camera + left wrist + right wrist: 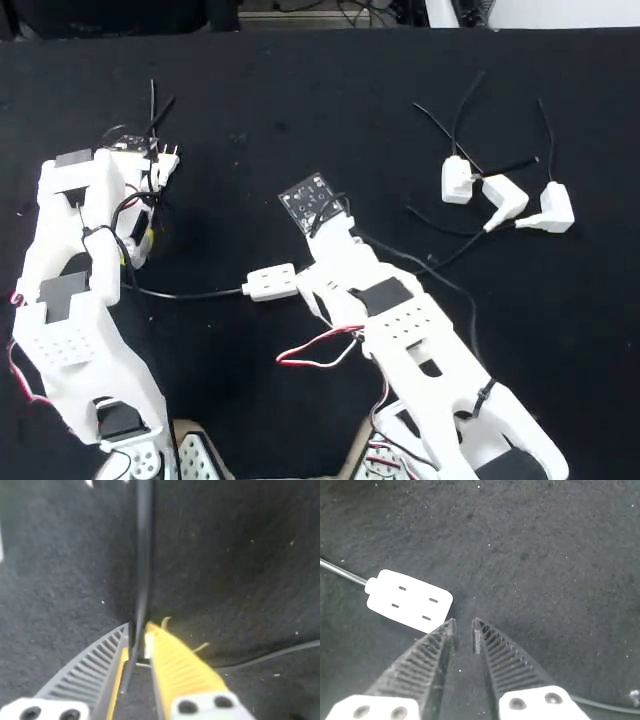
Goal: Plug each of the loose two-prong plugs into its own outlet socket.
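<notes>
So the flat white outlet block [272, 282] with its four slots lies on the black cloth-covered table [300, 90]. The right gripper [462, 623] is just beside the block's end, fingers a small crack apart with nothing between them. The left gripper [139, 626] is well apart from the block, out on the side where the block's own black lead [190, 295] runs, and its grey and yellow fingers are pinched tight on a thin black cord [144, 555]. A small white plug [163, 160] sits well beyond that gripper's tip. Three loose white two-prong plugs [505, 197] lie in a cluster well apart from the block, on its other side, none plugged in.
</notes>
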`<state>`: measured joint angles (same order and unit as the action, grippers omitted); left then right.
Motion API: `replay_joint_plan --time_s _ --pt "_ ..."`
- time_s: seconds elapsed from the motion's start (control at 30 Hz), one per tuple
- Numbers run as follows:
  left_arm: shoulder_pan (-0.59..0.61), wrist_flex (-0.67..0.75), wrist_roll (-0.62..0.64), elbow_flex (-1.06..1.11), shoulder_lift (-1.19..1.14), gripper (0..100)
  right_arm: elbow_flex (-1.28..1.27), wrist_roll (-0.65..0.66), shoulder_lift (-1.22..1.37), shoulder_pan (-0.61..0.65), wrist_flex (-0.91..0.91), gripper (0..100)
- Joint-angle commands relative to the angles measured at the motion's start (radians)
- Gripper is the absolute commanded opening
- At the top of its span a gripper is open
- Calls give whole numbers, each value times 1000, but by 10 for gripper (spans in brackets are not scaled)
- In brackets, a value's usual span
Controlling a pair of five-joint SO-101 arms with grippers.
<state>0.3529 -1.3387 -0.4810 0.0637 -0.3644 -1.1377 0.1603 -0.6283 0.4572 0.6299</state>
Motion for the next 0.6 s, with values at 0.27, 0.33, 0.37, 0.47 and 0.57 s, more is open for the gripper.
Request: replay_joint_plan --time_s 0.27,0.33,0.37,0.47,0.57 --pt "-5 -147 -9 -50 276 30 8 -8 -30 -71 -32 54" --pt "-7 -173 -8 -50 354 30 13 -8 -30 -101 -35 54" --pt "-12 -181 -8 -48 393 30 13 -9 -30 -112 -44 54" --pt "-45 -203 -6 -48 497 30 4 -11 -31 -121 -74 54" --pt "-111 -241 -5 -48 588 30 4 -51 -31 -123 -75 54"
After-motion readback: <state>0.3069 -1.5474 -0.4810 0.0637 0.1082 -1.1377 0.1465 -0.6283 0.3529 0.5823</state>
